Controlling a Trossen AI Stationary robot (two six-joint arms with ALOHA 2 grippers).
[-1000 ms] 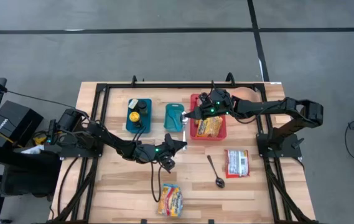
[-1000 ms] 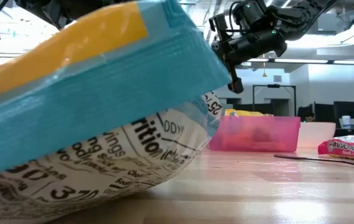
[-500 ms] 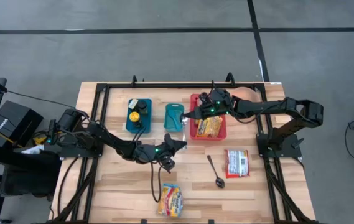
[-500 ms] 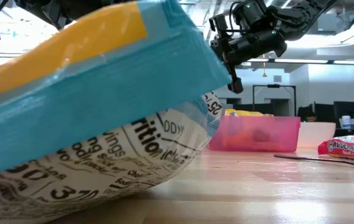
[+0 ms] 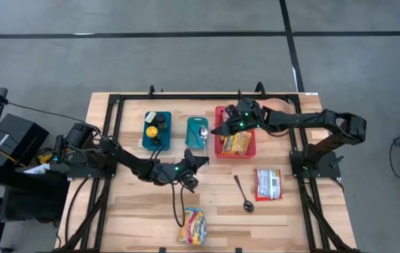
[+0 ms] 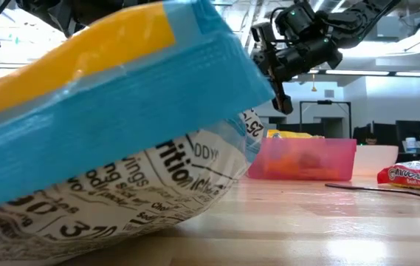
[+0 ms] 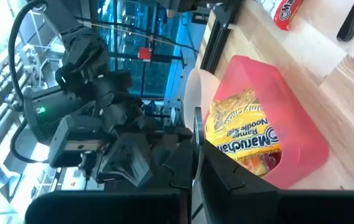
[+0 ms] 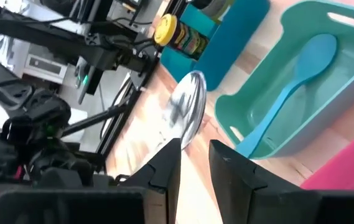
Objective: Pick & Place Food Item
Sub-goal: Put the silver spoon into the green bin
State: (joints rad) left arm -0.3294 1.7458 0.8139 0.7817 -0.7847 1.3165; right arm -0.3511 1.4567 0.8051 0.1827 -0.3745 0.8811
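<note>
My right gripper (image 5: 218, 131) hangs open above the gap between the teal tray (image 5: 191, 138) and the red bin (image 5: 222, 149). Just past its fingertips is a blurred metal spoon (image 8: 187, 107), seen over the tray's right side (image 5: 203, 132). A ramen packet (image 7: 242, 134) lies in the red bin. My left gripper (image 5: 205, 160) hovers shut over the table's middle, pointing at the bin. A thin pale strip (image 7: 196, 149) shows between its fingers; what it is I cannot tell. A second ramen packet (image 5: 192, 226) lies at the near edge, and a red snack packet (image 5: 267, 183) lies at the right. My right gripper's fingers (image 8: 167, 163) point slantwise down toward the table's left. The spoon's bowl is near those fingertips, and I cannot tell whether they still touch. My left gripper is shut, and I cannot tell whether the pale strip is held.
A blue bin (image 5: 145, 138) with jars stands left of the teal tray, which holds a teal spoon (image 8: 295, 81). Another metal spoon (image 5: 242, 194) lies on the wood right of centre. A pale bowl (image 5: 278, 107) sits behind the red bin. The near ramen packet (image 6: 106, 133) fills the low view.
The metal spoon, which was bright at my right gripper's fingertips, has come away from them toward the table's left and now shows over the teal tray. My right gripper has tipped slightly and stayed in place.
</note>
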